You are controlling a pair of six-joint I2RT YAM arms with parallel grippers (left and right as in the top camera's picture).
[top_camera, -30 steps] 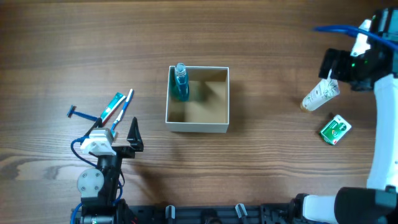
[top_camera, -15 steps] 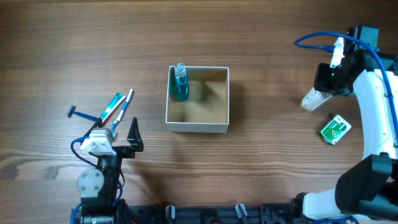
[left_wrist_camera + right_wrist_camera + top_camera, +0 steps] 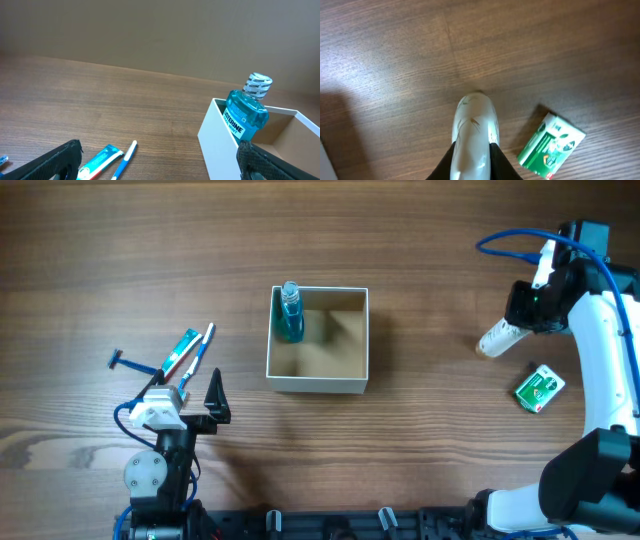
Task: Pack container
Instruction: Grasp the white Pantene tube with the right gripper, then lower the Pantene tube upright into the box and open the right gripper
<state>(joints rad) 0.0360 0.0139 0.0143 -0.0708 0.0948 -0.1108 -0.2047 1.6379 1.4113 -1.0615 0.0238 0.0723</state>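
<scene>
**Right gripper.** The right gripper [image 3: 472,167] is clenched on a white tube [image 3: 472,131]. In the right wrist view the two dark fingers [image 3: 445,166] press the tube's flanks at the bottom edge of the frame, and the jaw gap equals the tube's width. The tube points away from the wrist toward the table [image 3: 385,55]. Whether its far end touches the wood cannot be determined. A green box [image 3: 551,146] lies on the table just beside the tube, to its right, with a gap between them.

**Left gripper.** The left gripper [image 3: 159,152] is released and spread wide. Its finger tips sit at the two lower corners of the left wrist view, and nothing is between them.

**Container.** In the overhead view the container [image 3: 357,345] stands near the table centre, well apart from both grippers. A blue bottle [image 3: 290,315] stands upright in one rear corner, on the side nearer the left arm.

**View differences.**
- Overhead only: the right gripper [image 3: 528,308] and tube [image 3: 497,338] lie at the right of the table, with the green box [image 3: 540,389] near them. The left gripper [image 3: 190,395] is at the front left. A razor [image 3: 122,361] lies beside the toothpaste [image 3: 180,350] and toothbrush [image 3: 200,355].
- Left wrist only: the bottle [image 3: 246,112] carries a readable LISTERINE label and a banded cap. It rises above the container wall [image 3: 217,140]. The toothpaste [image 3: 101,161] and toothbrush [image 3: 124,159] lie side by side.
- Right wrist only: finger contact on the tube.
</scene>
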